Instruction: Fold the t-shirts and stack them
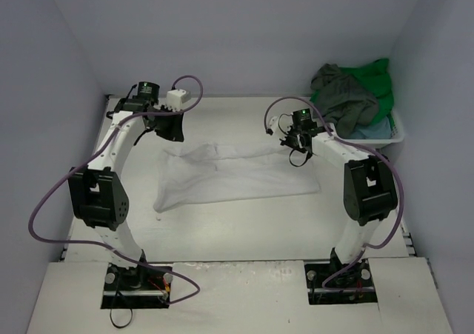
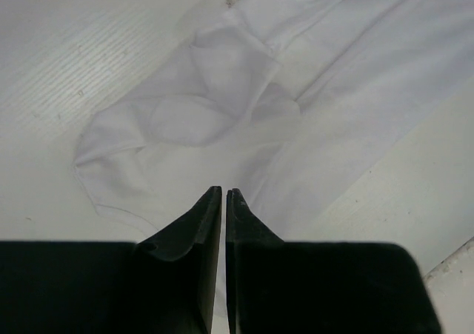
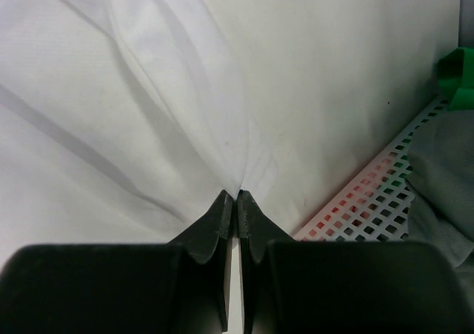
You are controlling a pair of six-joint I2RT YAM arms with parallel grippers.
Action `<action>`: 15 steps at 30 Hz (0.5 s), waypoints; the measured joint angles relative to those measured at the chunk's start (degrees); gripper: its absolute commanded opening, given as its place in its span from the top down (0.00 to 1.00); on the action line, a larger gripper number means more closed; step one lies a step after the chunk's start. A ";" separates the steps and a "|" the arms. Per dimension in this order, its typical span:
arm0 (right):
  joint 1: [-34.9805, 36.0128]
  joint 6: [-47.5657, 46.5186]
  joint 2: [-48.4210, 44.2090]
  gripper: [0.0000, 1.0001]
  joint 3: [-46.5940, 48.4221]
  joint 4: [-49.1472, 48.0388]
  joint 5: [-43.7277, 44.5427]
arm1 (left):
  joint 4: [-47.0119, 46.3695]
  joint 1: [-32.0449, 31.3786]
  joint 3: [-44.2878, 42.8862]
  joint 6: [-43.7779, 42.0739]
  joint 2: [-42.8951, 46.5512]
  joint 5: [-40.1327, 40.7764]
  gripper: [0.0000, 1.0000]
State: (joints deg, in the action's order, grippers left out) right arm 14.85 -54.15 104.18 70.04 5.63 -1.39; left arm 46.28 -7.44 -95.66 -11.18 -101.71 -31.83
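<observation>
A white t-shirt (image 1: 237, 175) lies spread across the middle of the table, its far edge rumpled between the two arms. My left gripper (image 1: 169, 132) is at the shirt's far left corner. In the left wrist view its fingers (image 2: 224, 192) are shut over the white t-shirt (image 2: 222, 112) beside a sleeve, with nothing held between them. My right gripper (image 1: 298, 152) is at the far right corner. Its tips (image 3: 237, 193) are shut on the white t-shirt (image 3: 111, 89), and creases fan out from the pinch. A dark grey-olive t-shirt (image 1: 344, 97), a green one (image 1: 374, 82) and a light blue one (image 1: 370, 130) are piled at the back right.
The pile sits in a white perforated basket (image 1: 398, 132) against the right wall, close to the right gripper; its lattice wall (image 3: 370, 201) shows in the right wrist view with grey cloth (image 3: 441, 171) and green cloth (image 3: 455, 71). Walls enclose the table on three sides.
</observation>
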 measured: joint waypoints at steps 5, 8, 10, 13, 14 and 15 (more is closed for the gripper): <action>1.16 -0.26 -2.80 1.00 -1.92 0.22 0.79 | 1.03 0.00 3.08 -0.85 2.03 -0.72 0.97; 1.22 -0.39 -3.52 1.00 -2.16 0.37 1.40 | 1.09 0.00 4.52 -1.31 2.54 -0.76 0.97; 1.25 -0.39 -3.61 1.00 -2.19 0.39 1.62 | 1.14 0.00 4.72 -1.66 2.49 -0.74 0.97; 1.33 -0.37 -3.61 1.00 -2.54 0.46 1.70 | 1.03 0.00 4.70 -1.99 2.43 -0.83 0.96; 1.33 -0.37 -3.58 1.00 -2.69 0.50 1.75 | 1.01 0.00 4.66 -2.08 2.21 -1.01 0.94; 1.33 -0.37 -3.58 1.00 -2.89 0.59 1.84 | 1.01 0.00 4.48 -2.14 1.90 -1.27 0.90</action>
State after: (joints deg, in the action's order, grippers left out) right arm 16.19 -54.52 100.60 67.16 6.22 0.45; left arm 47.29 -7.44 -91.18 -13.32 -99.81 -33.10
